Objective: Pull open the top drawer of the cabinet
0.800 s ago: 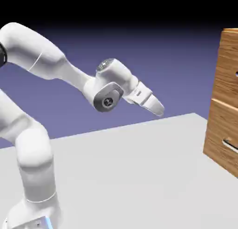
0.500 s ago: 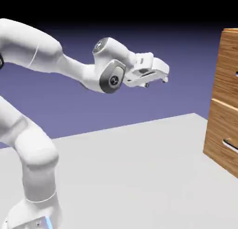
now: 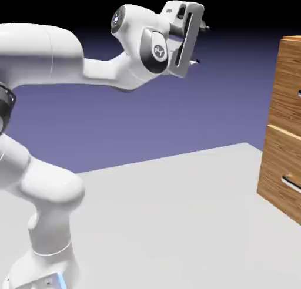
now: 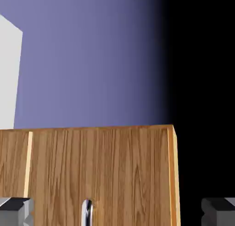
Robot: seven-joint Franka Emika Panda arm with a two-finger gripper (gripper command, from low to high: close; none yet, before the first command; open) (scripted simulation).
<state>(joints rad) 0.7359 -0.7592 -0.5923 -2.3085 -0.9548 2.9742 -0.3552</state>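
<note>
The cabinet (image 3: 286, 129) stands at the exterior view's right edge, brown wood grain, cut off by the frame. Its top drawer (image 3: 289, 85) shows only a sliver of silver handle at the edge. My gripper (image 3: 201, 44) hangs high in the air, well to the left of the cabinet, its fingers spread wide and pointing toward it, with nothing between them. The hand view is rolled sideways: the top drawer (image 4: 101, 174) fills the lower part, and its silver handle (image 4: 87, 213) runs off the bottom edge. The two grey fingertips (image 4: 16, 211) sit far apart around the gripper (image 4: 117, 213).
The pale grey table (image 3: 176, 211) stretches from the robot's base to the cabinet's foot. A lower drawer (image 3: 281, 182) with its own silver handle (image 3: 291, 182) sits under the top one. In the hand view a pale seam (image 4: 28, 170) separates the two drawer fronts.
The arm has lifted and the hand has swung from slanting down toward the cabinet to high up, facing the cabinet. The fingers stay spread.
</note>
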